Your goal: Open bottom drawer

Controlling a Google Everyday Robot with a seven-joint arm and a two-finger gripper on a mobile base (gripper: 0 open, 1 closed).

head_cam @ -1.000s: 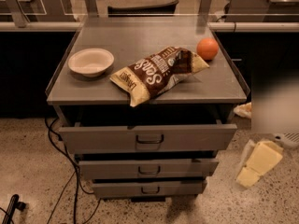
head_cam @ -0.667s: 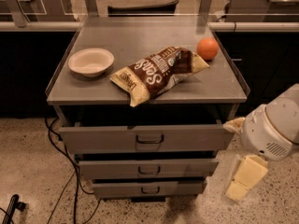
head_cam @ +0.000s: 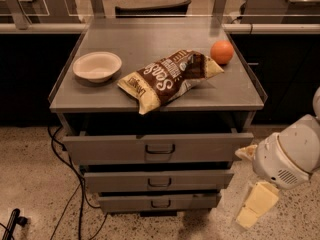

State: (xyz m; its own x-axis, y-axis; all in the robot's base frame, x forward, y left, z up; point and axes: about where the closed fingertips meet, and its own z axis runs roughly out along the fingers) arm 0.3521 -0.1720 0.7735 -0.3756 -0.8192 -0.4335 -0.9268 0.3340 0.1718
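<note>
The grey cabinet has three stepped drawer fronts. The bottom drawer [head_cam: 125,203] is the narrowest and lowest, with a small dark loop handle [head_cam: 161,203] at its centre. It stands out a little less than the middle drawer [head_cam: 115,181] above it. My gripper [head_cam: 256,204], cream-coloured, hangs below the white arm housing [head_cam: 285,156] at the right. It is just off the middle drawer's right end, apart from the handle.
The top drawer [head_cam: 110,148] stands out farthest. On the cabinet top [head_cam: 150,39] lie a white bowl [head_cam: 97,66], a brown chip bag [head_cam: 169,77] and an orange [head_cam: 221,52]. Black cables [head_cam: 75,194] run along the speckled floor at the left.
My arm has come into view from the right, and the gripper has moved down and left toward the bottom drawer's right end. The drawers have not moved.
</note>
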